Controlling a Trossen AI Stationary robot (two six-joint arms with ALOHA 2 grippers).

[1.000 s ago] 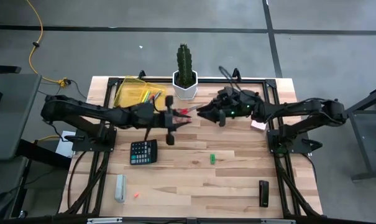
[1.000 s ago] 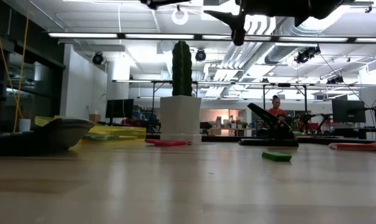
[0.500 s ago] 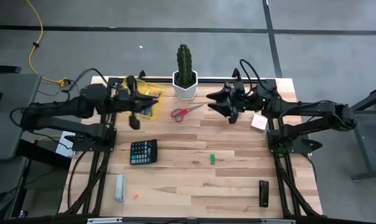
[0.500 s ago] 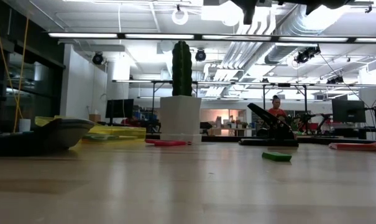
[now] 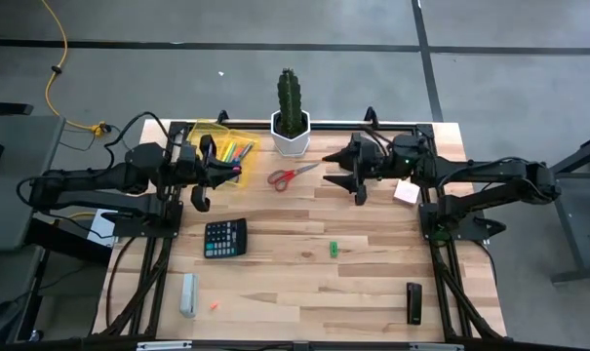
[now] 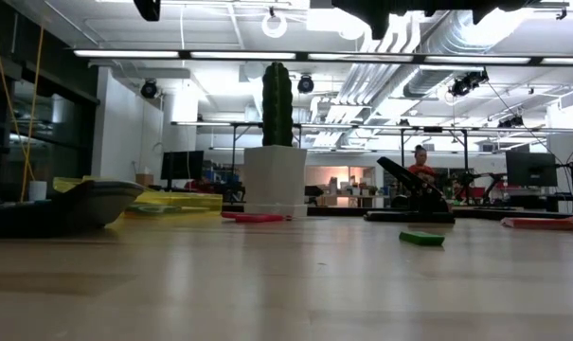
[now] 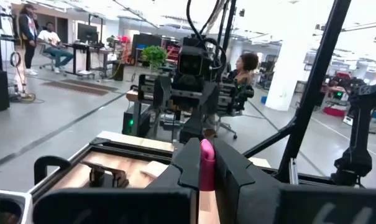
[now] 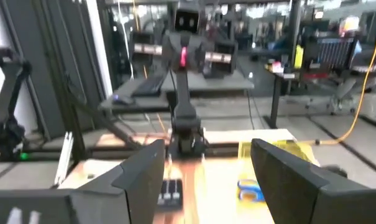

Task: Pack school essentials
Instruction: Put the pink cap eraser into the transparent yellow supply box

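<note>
My left gripper [image 5: 234, 170] hovers beside the yellow tray [image 5: 209, 136] at the table's far left, shut on a pink-red marker [image 7: 206, 163]. The tray holds pens [image 5: 238, 151] and blue-handled scissors [image 8: 248, 188]. My right gripper [image 5: 326, 172] hangs open above the table, right of the red-handled scissors [image 5: 293, 175], which lie flat on the wood. A green piece [image 5: 333, 250], a small orange piece [image 5: 215, 306] and a pale block [image 5: 406, 192] also lie on the table. My left gripper pinches the pink-red marker between its two fingers; one end of the marker [image 7: 206, 149] shows in the gap between them. The fingers lie level, pointing toward the table's right. The marker is lifted clear of the table.
A cactus in a white pot [image 5: 291, 122] stands at the far edge between the arms. A black calculator [image 5: 224, 237], a pale grey bar [image 5: 188, 294] and a black oblong thing [image 5: 413, 302] lie nearer. People show in the room beyond the table.
My left gripper has drawn back from the table's middle, over the red-handled scissors, toward the left and the yellow tray. My right gripper has pulled away from that middle spot toward the right. The scissors have stayed where they lay.
</note>
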